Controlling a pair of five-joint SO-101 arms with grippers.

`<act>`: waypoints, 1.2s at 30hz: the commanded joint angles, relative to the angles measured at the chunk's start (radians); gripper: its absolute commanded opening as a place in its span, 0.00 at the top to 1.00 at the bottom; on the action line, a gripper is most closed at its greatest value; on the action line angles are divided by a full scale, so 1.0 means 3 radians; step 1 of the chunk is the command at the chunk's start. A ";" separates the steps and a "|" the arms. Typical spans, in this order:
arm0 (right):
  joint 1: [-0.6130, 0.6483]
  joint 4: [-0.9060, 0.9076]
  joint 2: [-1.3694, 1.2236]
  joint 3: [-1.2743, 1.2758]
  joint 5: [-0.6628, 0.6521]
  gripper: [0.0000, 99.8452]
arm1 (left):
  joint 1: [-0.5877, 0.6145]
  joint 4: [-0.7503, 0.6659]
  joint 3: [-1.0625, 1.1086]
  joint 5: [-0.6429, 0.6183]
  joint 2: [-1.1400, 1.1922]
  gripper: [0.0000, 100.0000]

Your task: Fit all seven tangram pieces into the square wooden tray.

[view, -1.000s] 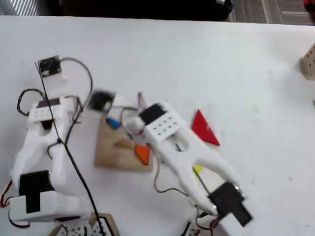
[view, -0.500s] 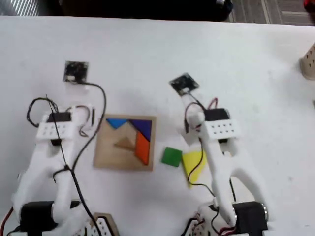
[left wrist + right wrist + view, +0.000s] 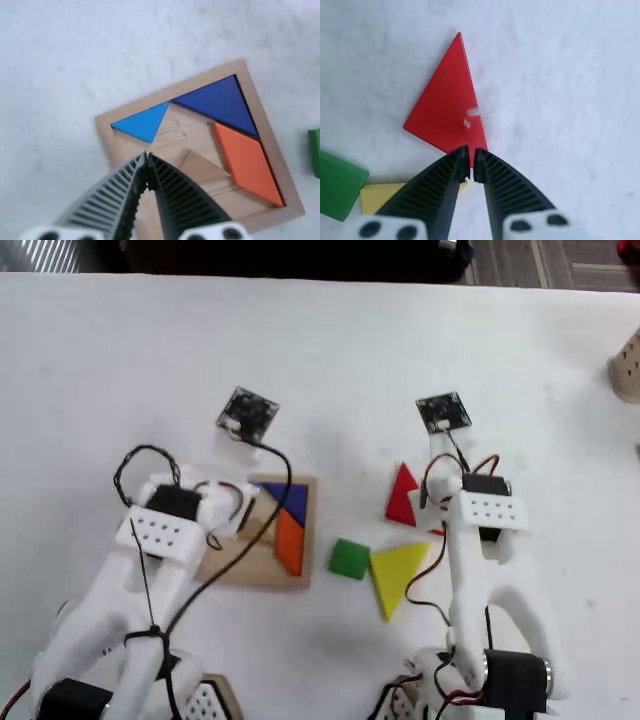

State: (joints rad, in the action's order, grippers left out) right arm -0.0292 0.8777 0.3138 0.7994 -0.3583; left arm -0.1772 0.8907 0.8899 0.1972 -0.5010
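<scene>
From where I stand, the next move looks like the right arm's. The red triangle [image 3: 403, 497] lies flat on the white table [image 3: 330, 350], right of centre in the high view and just left of that arm's wrist. It is well apart from the left arm, which hangs over the wooden tray [image 3: 262, 560] at centre left.

In the right wrist view the right gripper [image 3: 471, 164] has its jaws pressed almost together, with only a slit between them and nothing held. The tips sit over the triangle's broad end. The piece stretches straight away from the gripper and narrows to its sharp corner at the far end. In the high view that long axis runs up and down the frame, sharp corner uppermost. I'd guess the jaws must spread before they can take it.

The tray lies left of the red piece. The green square [image 3: 349, 559] and yellow triangle [image 3: 395, 570] lie loose between them, lower in the frame.

The left gripper [image 3: 146, 158] is closed and empty over the tray's bare floor, near the light blue triangle [image 3: 142, 122], dark blue triangle [image 3: 217, 102] and orange parallelogram [image 3: 247, 162].
</scene>
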 commanded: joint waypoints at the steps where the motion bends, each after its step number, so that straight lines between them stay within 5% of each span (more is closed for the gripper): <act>1: -0.0028 -0.0069 0.0115 -0.0010 0.0031 0.98 | -0.0233 0.0164 -0.0015 -0.0041 -0.0120 0.98; 16: -0.0018 -0.0130 0.0110 0.0010 0.0041 0.98 | -0.0580 0.0123 0.0302 0.0082 -0.0095 0.98; 36: -0.0023 -0.0125 0.0110 0.0010 0.0046 0.98 | -0.0734 -0.0026 -0.0297 -0.0174 0.1102 0.98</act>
State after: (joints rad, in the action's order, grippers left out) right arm -0.0276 0.8562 0.3138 0.8086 -0.3521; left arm -0.3813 0.9076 0.8746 0.2018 -0.1956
